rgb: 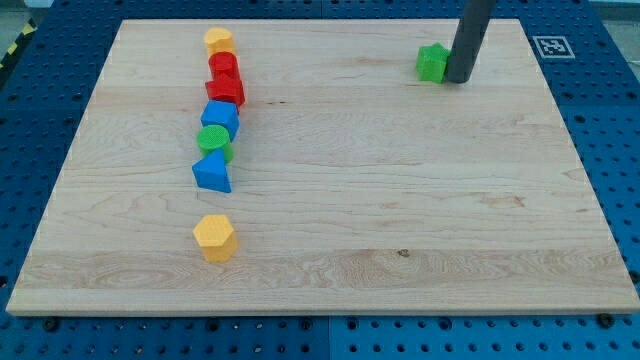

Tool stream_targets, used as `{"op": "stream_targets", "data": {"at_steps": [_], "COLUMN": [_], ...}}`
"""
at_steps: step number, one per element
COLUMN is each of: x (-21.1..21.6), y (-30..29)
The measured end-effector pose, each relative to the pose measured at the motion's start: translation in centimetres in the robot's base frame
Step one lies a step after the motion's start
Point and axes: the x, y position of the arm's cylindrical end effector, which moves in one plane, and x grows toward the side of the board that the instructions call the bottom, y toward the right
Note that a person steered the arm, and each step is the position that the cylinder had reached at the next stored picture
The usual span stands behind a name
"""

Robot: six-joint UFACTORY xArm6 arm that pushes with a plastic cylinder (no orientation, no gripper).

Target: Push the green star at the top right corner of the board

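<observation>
The green star point(432, 62) lies near the view's top right part of the wooden board point(400, 200). My tip point(459, 79) stands right beside the star, on its right side, touching or nearly touching it. The dark rod rises from there out of the view's top.
A column of blocks stands at the view's left: a yellow block point(219, 41), a red block point(223, 66), a red star-like block point(226, 91), a blue block point(220, 117), a green round block point(214, 141), a blue triangular block point(212, 172). A yellow hexagonal block point(214, 237) lies lower.
</observation>
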Motion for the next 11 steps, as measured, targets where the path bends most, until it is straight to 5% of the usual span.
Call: {"op": "stream_targets", "data": {"at_steps": [1,3,5,8,11], "x": [1.5,-2.9,-1.1,1.2,-3.3], "y": [-2.9,-7.1,-0.6,1.6,4.0]}}
